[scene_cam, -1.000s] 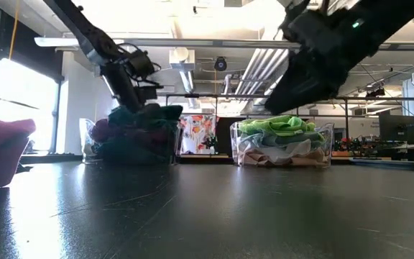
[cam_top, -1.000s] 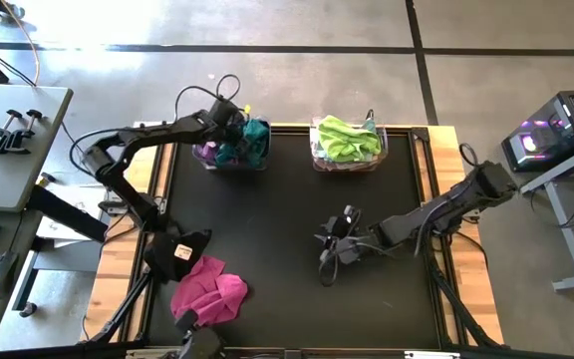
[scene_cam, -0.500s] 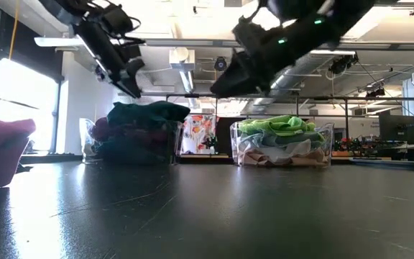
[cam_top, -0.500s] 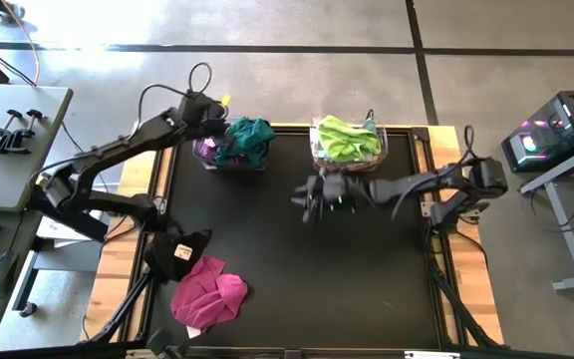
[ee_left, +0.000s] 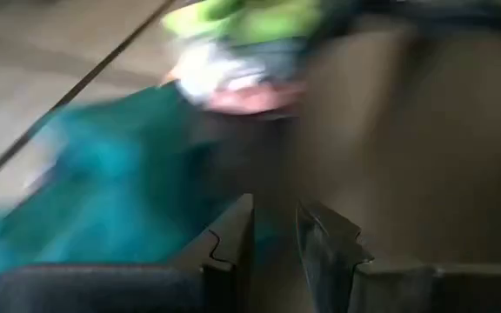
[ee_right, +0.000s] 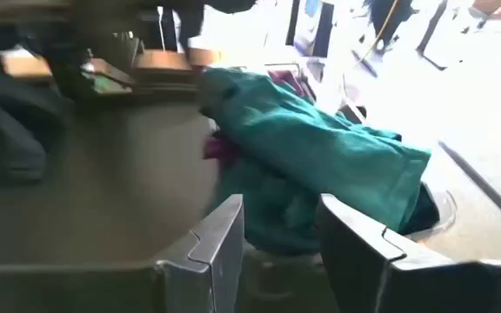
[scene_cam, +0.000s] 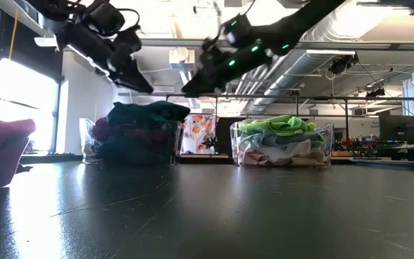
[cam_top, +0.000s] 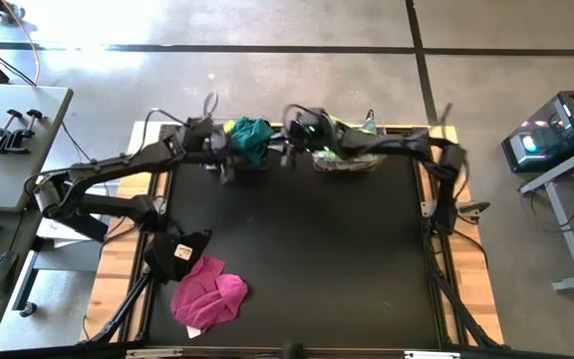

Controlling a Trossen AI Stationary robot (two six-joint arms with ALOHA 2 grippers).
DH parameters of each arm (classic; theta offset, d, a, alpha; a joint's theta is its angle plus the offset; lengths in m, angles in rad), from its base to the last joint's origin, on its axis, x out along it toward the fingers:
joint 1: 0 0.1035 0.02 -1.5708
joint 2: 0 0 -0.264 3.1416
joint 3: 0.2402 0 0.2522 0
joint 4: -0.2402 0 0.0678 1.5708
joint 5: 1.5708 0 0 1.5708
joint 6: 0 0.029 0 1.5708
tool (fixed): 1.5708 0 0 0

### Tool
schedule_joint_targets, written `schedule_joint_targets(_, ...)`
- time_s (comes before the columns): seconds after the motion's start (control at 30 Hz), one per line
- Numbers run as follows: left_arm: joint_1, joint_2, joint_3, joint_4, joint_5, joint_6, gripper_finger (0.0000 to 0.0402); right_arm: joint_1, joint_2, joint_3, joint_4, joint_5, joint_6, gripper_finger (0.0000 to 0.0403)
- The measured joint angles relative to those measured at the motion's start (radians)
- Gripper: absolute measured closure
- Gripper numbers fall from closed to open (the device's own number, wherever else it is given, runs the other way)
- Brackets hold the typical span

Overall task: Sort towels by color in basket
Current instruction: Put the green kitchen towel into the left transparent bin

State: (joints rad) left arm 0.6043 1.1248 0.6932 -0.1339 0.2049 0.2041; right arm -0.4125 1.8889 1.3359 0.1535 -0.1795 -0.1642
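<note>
Black tabletop (cam_top: 297,249) bears a magenta towel (cam_top: 210,296); both pincers, left (cam_top: 224,160) and right (cam_top: 292,138), hover slightly parted, empty.

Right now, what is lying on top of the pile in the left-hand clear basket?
A teal towel is draped over the top of the left basket. Purple cloth peeks out beneath it at one side. Anything deeper in the pile is covered by the teal towel.

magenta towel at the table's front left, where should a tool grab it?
The magenta towel lies crumpled in a loose heap on the black mat, nothing on it. Probably best from straight above, pinching a raised fold near the heap's middle; its flat edges offer little to bite.
</note>
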Motion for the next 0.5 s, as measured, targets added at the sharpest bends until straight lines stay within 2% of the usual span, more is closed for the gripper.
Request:
schedule_joint_targets(0.03, -0.019, 0.0, -0.019, 0.031, 0.042, 0.049, 0.0328, -0.012, 0.04, 0.057, -0.032, -0.013, -0.019, 0.0265)
schedule_joint_targets(0.1, -0.047, 0.001, -0.046, 0.079, 0.033, 0.07, 0.0328, -0.033, 0.113, 0.181, -0.118, -0.016, -0.064, 0.0265)
schedule_joint_targets(0.13, -0.053, 0.001, -0.054, 0.093, -0.019, 0.054, 0.0328, -0.041, 0.147, 0.247, -0.167, -0.016, -0.083, 0.0265)
schedule_joint_targets(0.27, -0.04, 0.001, -0.069, 0.096, -0.363, -0.055, 0.0328, -0.069, 0.284, 0.482, -0.354, -0.009, -0.103, 0.0265)
schedule_joint_targets(0.33, -0.024, 0.0, -0.079, 0.087, -0.476, -0.095, 0.0328, -0.076, 0.353, 0.574, -0.438, -0.008, -0.099, 0.0265)
schedule_joint_targets(0.5, 0.029, 0.001, -0.112, 0.001, -0.504, -0.176, 0.0328, -0.061, 0.503, 0.757, -0.567, -0.009, -0.107, 0.0265)
